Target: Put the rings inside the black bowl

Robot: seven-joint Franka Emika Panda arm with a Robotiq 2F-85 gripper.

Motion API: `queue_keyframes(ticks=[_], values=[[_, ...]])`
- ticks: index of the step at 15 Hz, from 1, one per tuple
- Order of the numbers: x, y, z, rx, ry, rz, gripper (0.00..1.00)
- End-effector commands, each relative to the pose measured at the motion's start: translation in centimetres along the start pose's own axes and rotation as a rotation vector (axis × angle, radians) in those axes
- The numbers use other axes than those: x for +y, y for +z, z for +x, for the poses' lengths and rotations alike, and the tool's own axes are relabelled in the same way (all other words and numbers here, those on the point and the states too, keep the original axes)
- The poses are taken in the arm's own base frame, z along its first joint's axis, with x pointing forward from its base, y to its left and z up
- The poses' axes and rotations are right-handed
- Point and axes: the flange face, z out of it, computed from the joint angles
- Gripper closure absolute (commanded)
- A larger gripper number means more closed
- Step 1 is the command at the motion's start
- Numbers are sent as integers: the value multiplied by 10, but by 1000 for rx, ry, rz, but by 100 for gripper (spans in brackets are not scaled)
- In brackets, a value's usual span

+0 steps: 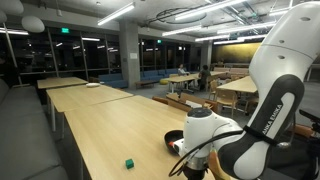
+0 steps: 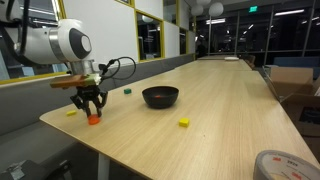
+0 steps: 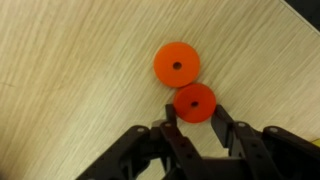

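In the wrist view my gripper (image 3: 196, 110) has its two fingers against the sides of a small orange-red ring (image 3: 195, 101) lying flat on the wooden table. A second, slightly larger orange-red ring (image 3: 177, 64) touches it just beyond. In an exterior view the gripper (image 2: 91, 108) points straight down at the table near its corner, with orange (image 2: 92, 119) at its tips. The black bowl (image 2: 160, 96) stands apart from it, toward the table's middle, and also shows in an exterior view (image 1: 174, 140). Two yellow pieces (image 2: 184, 122) (image 2: 71, 112) lie on the table. No blue piece shows.
A small green cube (image 2: 127, 92) lies behind the gripper, also seen in an exterior view (image 1: 129, 162). The table's edge and corner (image 2: 60, 122) are close to the gripper. A tape roll (image 2: 285, 165) sits at the near corner. Cardboard boxes (image 2: 292, 78) stand beyond the table.
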Motion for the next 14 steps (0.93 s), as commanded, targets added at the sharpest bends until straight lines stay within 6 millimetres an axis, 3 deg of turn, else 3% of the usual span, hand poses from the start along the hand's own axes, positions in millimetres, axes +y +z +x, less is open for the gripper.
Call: queue_keyframes(ticks=[1, 9, 14], values=[[19, -15, -4, 33, 34, -30, 84], [110, -71, 18, 142, 120, -126, 84], [167, -102, 43, 210, 152, -181, 84]])
